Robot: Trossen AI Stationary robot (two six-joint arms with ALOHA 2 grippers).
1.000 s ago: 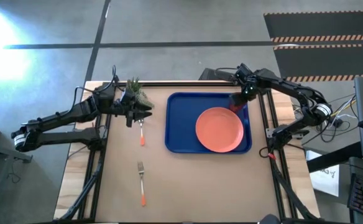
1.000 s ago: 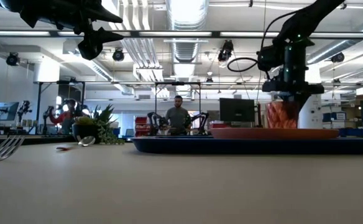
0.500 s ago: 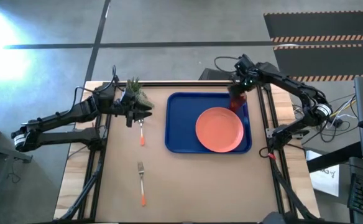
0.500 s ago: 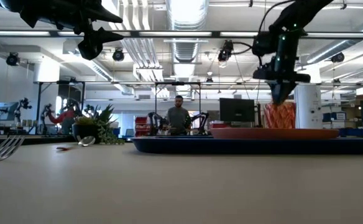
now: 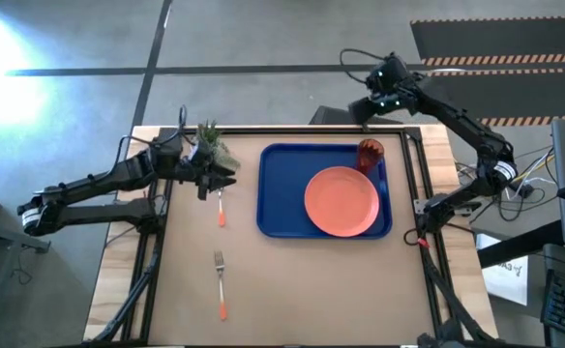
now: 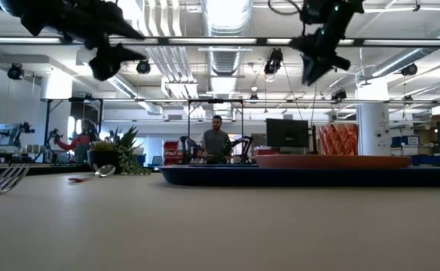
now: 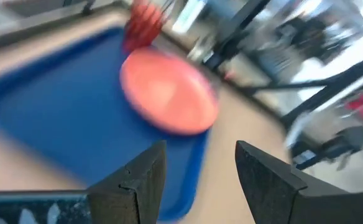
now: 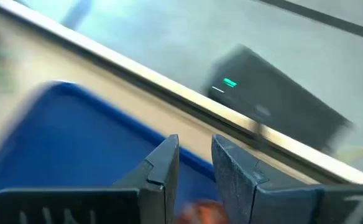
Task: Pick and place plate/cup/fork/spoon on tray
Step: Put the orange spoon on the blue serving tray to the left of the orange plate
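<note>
1. The blue tray (image 5: 282,193) lies flat on the table (image 5: 312,290), on the right arm's side.
2. The pink plate (image 5: 341,201) sits inside the tray, toward the edge nearest the right arm.
3. The red cup (image 5: 370,154) stands up on the tray just beside the plate, in the far corner. That spot puts it right up against the plate's rim.
4. The right tool (image 5: 368,108) is up in the air past the far edge of the table. It holds nothing. Its two fingers have only a thin gap between them.
5. The left tool (image 5: 208,180) hangs over the spoon (image 5: 220,204) by the little green plant (image 5: 210,147). Its fingers are spread apart with nothing between them. I think it is getting ready to go down for the spoon.
6. The spoon lies on the bare table with its round end near the left tool. It is well apart from the tray.
7. The fork (image 5: 221,282) lies nearer the front of the table. Nothing is touching it.
8. I think two things are done and two are left, the spoon and the fork.
</note>
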